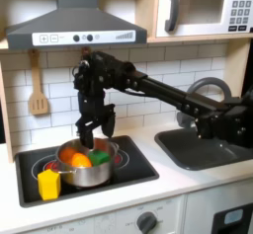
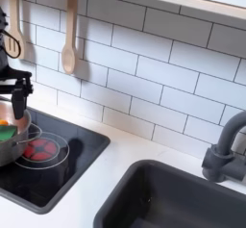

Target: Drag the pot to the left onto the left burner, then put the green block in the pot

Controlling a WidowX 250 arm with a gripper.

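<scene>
The silver pot (image 1: 83, 172) stands in the middle of the black cooktop (image 1: 138, 169), between the two burners, the left one partly showing beside it. Inside the pot lie an orange round piece (image 1: 79, 160) and the green block (image 1: 102, 159), the block against the rim on the first exterior view's right. My gripper (image 1: 87, 135) hangs just above the pot, fingers pointing down and apart, with nothing between them. In the second exterior view the pot (image 2: 8, 147) is cut by the left edge, with the gripper (image 2: 17, 99) above it.
A yellow cup-like piece (image 1: 48, 184) stands at the cooktop's front left, touching the pot. A bare burner with red rings (image 2: 40, 149) lies beside the pot. A wooden spatula (image 1: 38, 90) hangs on the tiled wall. The sink (image 1: 208, 147) and faucet (image 2: 223, 153) are to the right.
</scene>
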